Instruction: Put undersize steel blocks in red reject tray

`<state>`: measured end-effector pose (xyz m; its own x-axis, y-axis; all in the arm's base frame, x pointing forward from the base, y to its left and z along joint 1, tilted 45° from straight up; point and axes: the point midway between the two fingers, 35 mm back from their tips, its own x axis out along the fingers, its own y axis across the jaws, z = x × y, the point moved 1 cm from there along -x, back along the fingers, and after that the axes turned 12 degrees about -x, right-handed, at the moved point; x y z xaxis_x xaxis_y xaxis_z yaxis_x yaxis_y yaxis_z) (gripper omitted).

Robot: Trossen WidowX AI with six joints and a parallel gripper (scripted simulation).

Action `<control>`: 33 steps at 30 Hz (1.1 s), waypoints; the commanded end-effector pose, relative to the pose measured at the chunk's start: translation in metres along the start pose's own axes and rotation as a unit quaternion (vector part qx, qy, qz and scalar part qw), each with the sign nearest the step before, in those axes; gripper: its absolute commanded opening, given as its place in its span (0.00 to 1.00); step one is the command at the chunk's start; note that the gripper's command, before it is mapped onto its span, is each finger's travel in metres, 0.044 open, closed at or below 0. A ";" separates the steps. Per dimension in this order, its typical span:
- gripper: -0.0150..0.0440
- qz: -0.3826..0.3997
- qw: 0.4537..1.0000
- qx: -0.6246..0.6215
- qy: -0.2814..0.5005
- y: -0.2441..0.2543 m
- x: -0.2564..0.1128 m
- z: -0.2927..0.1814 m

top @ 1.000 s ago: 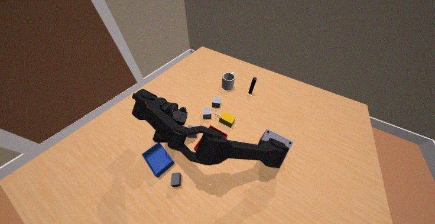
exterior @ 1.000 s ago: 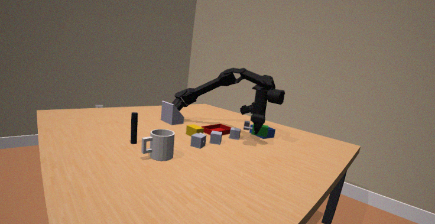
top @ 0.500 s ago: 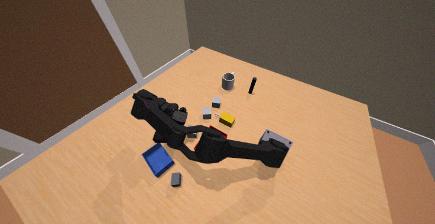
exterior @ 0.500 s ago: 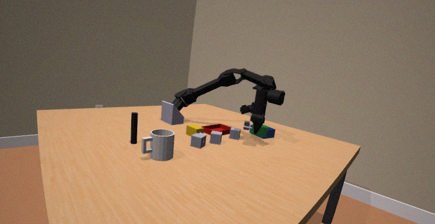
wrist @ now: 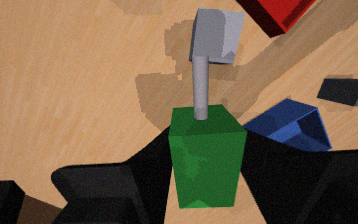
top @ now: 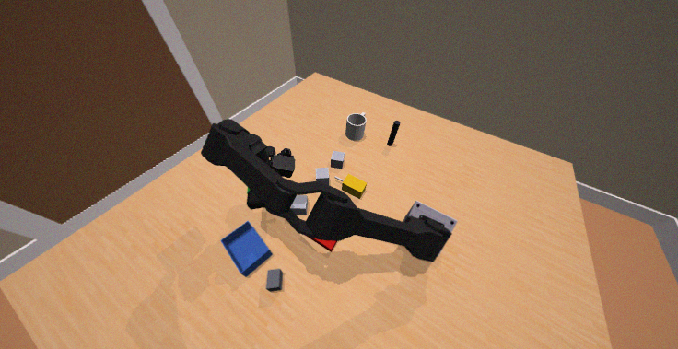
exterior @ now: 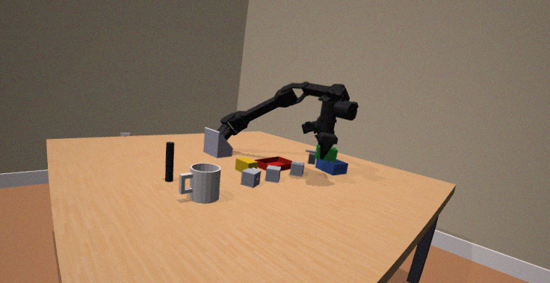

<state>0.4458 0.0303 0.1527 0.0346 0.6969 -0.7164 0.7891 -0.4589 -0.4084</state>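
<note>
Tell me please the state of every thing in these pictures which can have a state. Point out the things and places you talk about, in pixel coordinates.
Gripper (top: 255,200) (exterior: 326,155) (wrist: 198,127): closed on green gauge
Green gauge (top: 249,190) (exterior: 332,154) (wrist: 207,172): held, raised
Yellow gauge (top: 354,185) (exterior: 244,164): lying down
Red tray (top: 328,243) (exterior: 275,164) (wrist: 270,25): no block visible inside
Blue tray (top: 246,248) (exterior: 332,168) (wrist: 270,119): empty
Mug (top: 356,130) (exterior: 206,185): upright
Black cylinder (top: 392,133) (exterior: 169,162): upright
Three light steel blocks (top: 336,159) (exterior: 250,178) (wrist: 211,32): outside the trays

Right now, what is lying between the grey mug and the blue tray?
Three steel blocks, in a loose row; the exterior view shows all three.
</note>
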 end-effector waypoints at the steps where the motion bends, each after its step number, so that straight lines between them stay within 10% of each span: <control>1: 0.25 0.013 0.995 -0.102 -0.005 0.024 -0.009 0.039; 33: 0.25 0.010 0.719 -0.695 -0.025 0.057 -0.012 0.252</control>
<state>0.3776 -0.1077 0.0293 0.0476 0.6659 -0.7445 0.8790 0.3261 0.3479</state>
